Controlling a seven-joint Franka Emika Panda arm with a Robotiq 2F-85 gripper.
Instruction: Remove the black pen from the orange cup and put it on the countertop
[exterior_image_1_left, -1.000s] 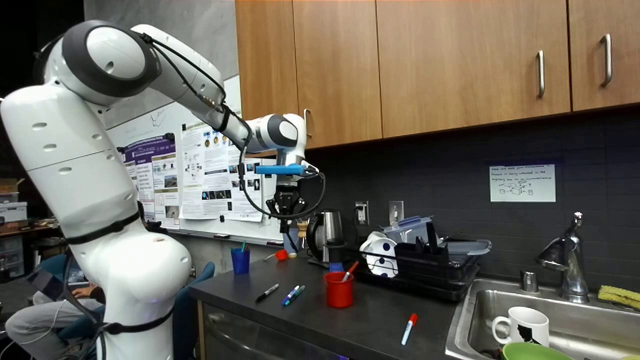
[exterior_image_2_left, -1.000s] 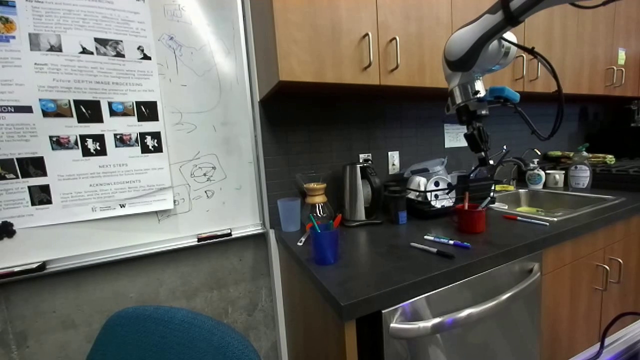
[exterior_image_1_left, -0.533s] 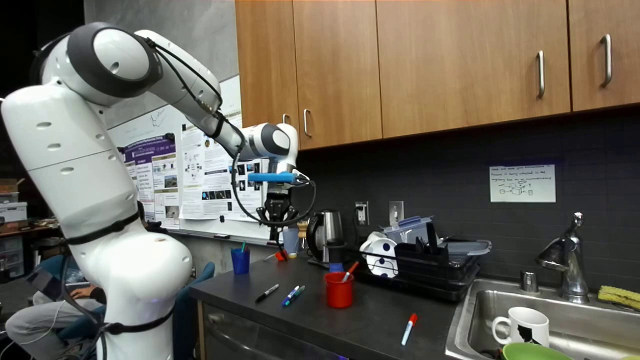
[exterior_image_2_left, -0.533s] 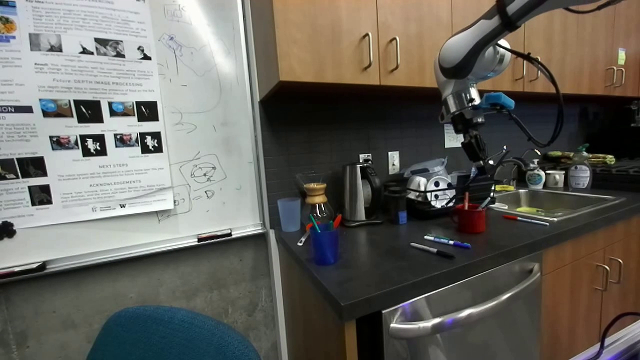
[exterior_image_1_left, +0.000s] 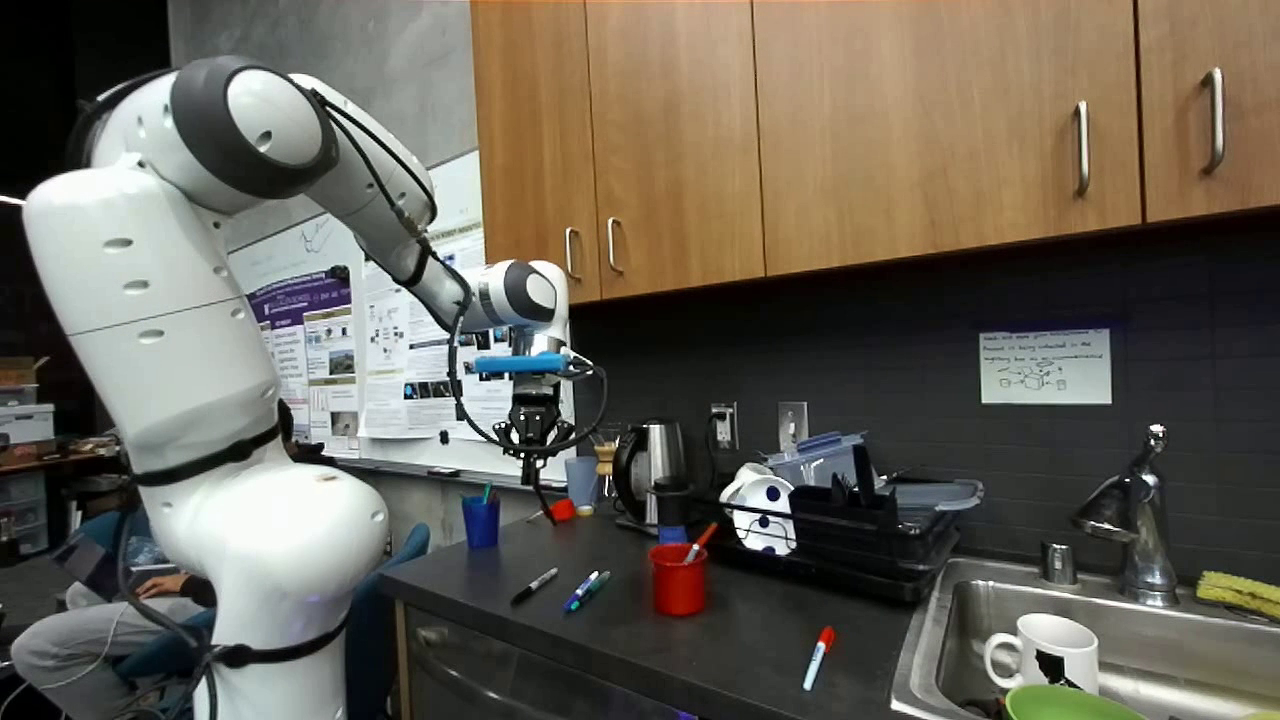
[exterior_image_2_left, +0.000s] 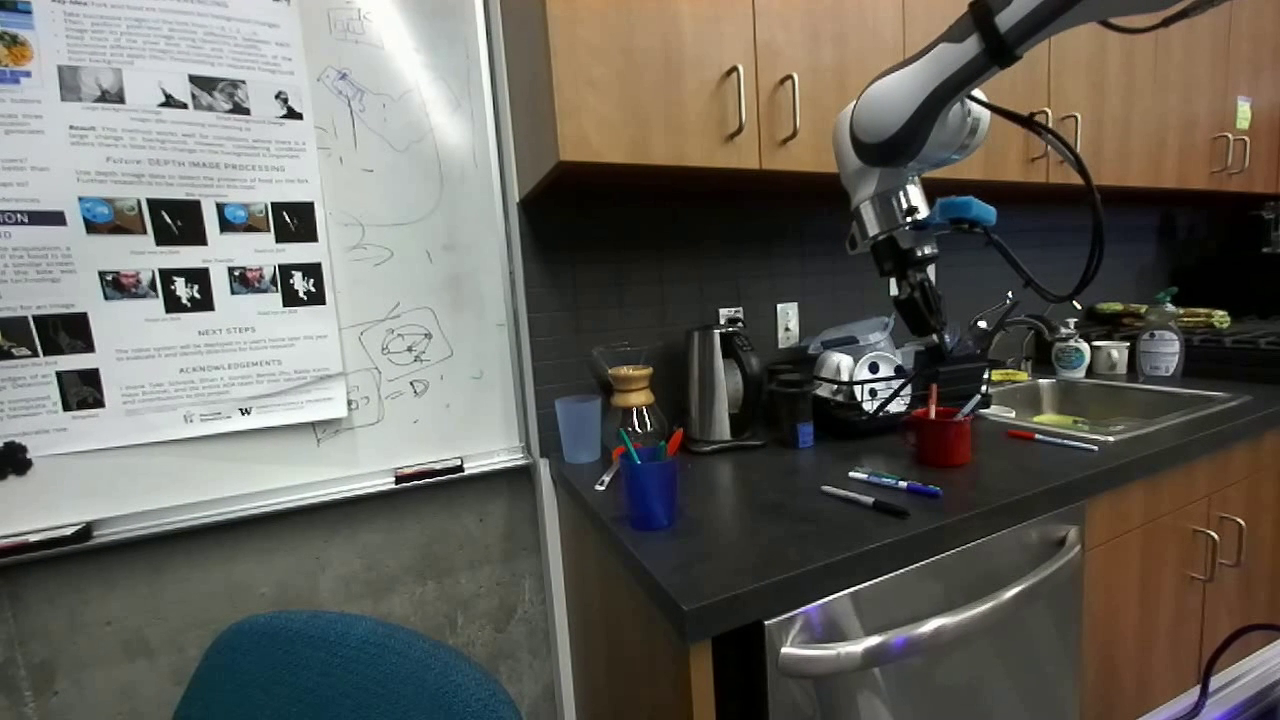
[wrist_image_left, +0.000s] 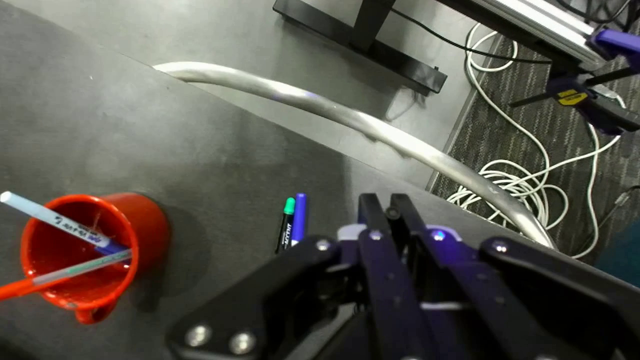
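The orange cup (exterior_image_1_left: 678, 585) stands upright on the dark grey countertop (exterior_image_1_left: 740, 645). It also shows in an exterior view (exterior_image_2_left: 941, 447) and at the left of the wrist view (wrist_image_left: 150, 225). An orange-capped pen and a pale blue-lettered pen stand in it. My gripper (exterior_image_1_left: 531, 468) is shut on a black pen (exterior_image_1_left: 543, 503), which hangs tilted below the fingertips, above the countertop. In the wrist view the gripper (wrist_image_left: 385, 205) shows the black pen (wrist_image_left: 393, 213) end-on between the fingertips. In an exterior view the gripper (exterior_image_2_left: 934, 342) holds the pen (exterior_image_2_left: 892, 395) slanting down left.
A grey-and-black marker (exterior_image_1_left: 534, 586) and blue and green markers (exterior_image_1_left: 583, 590) lie near the counter's front. A red-capped marker (exterior_image_1_left: 818, 658) lies near the sink (exterior_image_1_left: 930, 640). A blue cup (exterior_image_1_left: 481, 521), kettle (exterior_image_1_left: 662, 470) and dish rack (exterior_image_1_left: 850, 540) stand behind.
My gripper has moved to the left and somewhat lower in both exterior views, with the black pen held in it. The cup and the markers on the countertop have not moved.
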